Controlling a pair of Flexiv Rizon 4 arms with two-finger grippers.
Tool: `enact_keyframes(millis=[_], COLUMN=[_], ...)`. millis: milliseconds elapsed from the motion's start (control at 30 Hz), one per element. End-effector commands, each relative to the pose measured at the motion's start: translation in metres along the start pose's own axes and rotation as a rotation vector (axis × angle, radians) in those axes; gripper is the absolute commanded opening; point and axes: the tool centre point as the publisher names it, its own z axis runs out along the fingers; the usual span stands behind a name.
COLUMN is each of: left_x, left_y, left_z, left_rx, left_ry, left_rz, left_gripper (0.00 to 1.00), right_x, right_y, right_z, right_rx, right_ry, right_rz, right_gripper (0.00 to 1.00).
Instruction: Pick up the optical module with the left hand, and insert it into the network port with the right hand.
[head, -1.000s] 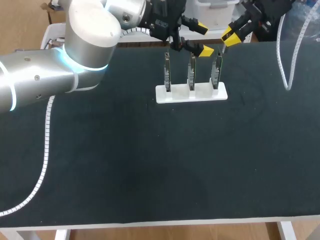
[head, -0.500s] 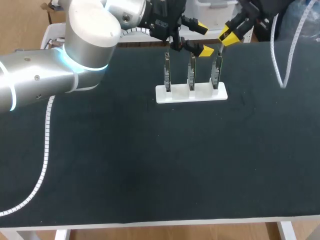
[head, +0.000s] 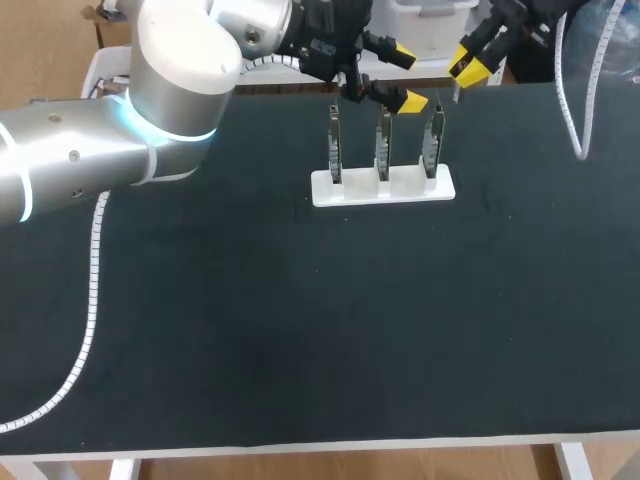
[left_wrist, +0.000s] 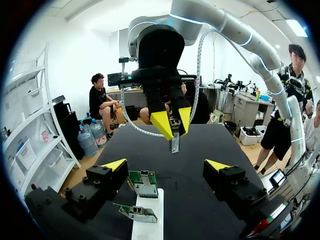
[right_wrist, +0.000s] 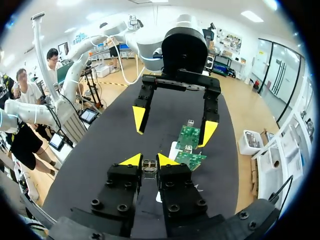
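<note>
Above the black table, the right gripper is pinching the optical module, which is hanging vertically, tip down, at 1 o'clock from the white rack. The left gripper is gaping, empty.

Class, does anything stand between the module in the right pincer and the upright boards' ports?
Nothing visible blocks the optical module from the nearest board. The open left pincer hangs beside that path.

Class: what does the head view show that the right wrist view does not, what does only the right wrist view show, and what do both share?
Head view only: three boards countable in a row. Right wrist view only: the people beside the table. Both: the module clamped in the right gripper, the white holder and the open left gripper by it.
</note>
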Motion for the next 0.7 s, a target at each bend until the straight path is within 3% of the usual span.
enact_keyframes(millis=[33,700], left_x=[-0.001,-0.001], left_y=[-0.001,-0.001], left_z=[0.000,0.000], left_rx=[-0.002,-0.002], left_ry=[0.004,0.004], left_rz=[-0.001,-0.001], left_gripper=[1.00,1.00], right_x=[0.008,0.024], right_y=[-0.008,-0.032], right_z=[0.004,0.008], right_rx=[-0.023,-0.057], right_ry=[-0.012,-0.039], right_rz=[0.009,0.029], right_gripper=[0.00,0.00])
